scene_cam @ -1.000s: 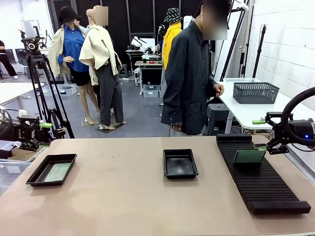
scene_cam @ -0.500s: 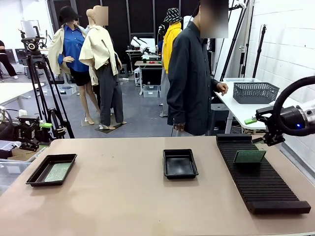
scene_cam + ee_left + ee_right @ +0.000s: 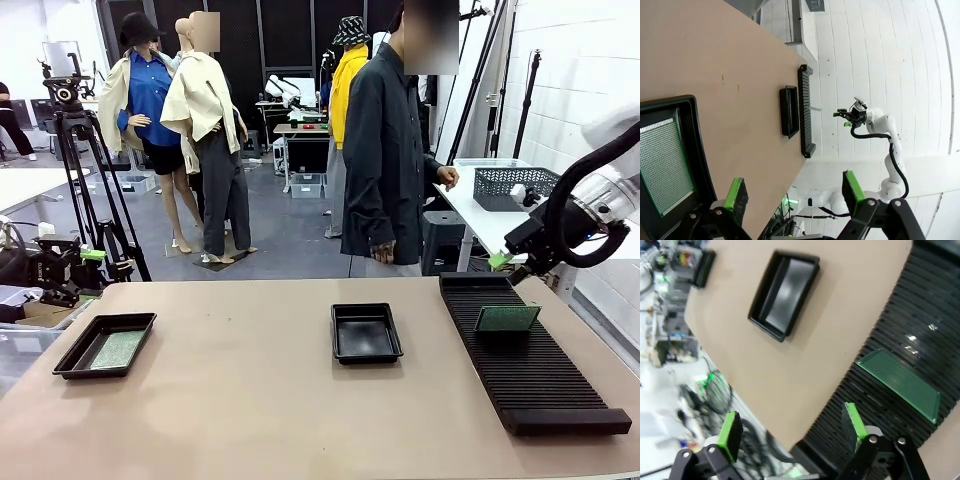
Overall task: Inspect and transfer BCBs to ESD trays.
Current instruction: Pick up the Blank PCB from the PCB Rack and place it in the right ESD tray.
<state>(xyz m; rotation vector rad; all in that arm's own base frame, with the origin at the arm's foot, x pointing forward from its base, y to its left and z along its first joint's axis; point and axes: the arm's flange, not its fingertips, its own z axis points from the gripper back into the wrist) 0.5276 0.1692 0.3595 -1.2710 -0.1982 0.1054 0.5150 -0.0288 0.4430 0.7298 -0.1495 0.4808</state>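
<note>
My right tool hangs with its fingers spread and nothing between them, well above the far end of the long ribbed rack. One BCB leans at a slant in the rack's slots, a little nearer me than that tool.

The board is thin and only propped. If I come down off its line, I think a finger would knock it flat across the ribs or catch on a rib. A pinch on one corner alone could let it swing or slip on the way over. The empty ESD tray sits on the tabletop to the left of the rack. Its floor looks barely larger than a board, so a crooked release could leave the board hung on the flared rim. A person stands just beyond the rack's far end, so a wide swing is a worry.

My left tool is spread wide too and grips nothing. It is far left of the rack, beside the second tray, where the other board lies flat.

- **BCBs:** two
- **ESD trays:** two, one filled and one empty
- **Rack:** one
- **Tools:** two
- **Person:** one
</note>
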